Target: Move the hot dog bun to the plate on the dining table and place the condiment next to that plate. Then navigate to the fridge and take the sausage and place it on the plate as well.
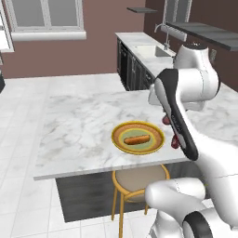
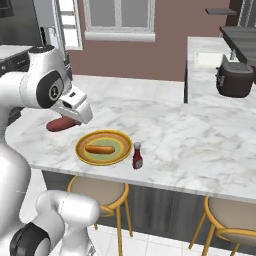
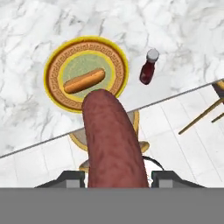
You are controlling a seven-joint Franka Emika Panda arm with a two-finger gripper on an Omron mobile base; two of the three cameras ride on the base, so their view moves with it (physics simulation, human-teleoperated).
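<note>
1. Dining table: the long white, grey-veined marble top [image 2: 200,145] on a dark base spans the right base view. Round-seated stools with yellow-orange legs [image 2: 100,197] stand tucked under its near edge.

2. Gripper and sausage: in the right base view, the gripper [image 2: 70,120] sits at the left, above the near left part of the tabletop. The dark red-brown rounded sausage [image 2: 59,124] projects sideways from it, to the left of the plate and raised clear of the marble. In the hand view, the sausage [image 3: 114,144] runs up the middle of the picture between the two small dark fingertips [image 3: 72,178], which press against its sides; the jaws are pinched on the sausage. Its far end overlaps the near rim of the plate in this view.

3. Plate: the round yellow-olive plate with a patterned raised rim and darker green centre [image 2: 86,154] lies flat on the marble near the table's front edge, just right of the sausage in the right base view.

4. Hot dog bun: the small elongated orange-tan bread roll [image 2: 100,149] lies lengthwise in the centre of the plate. In the left base view, the bun [image 1: 136,140] also rests centred in the plate [image 1: 122,144].

5. Condiment: the small red ketchup bottle with a white cap [image 2: 137,156] stands upright on the marble just beside the plate's right rim, near the table edge and not touching the plate.

6. Background: a dark toaster [image 2: 234,80] sits on a separate counter at the far right.
</note>
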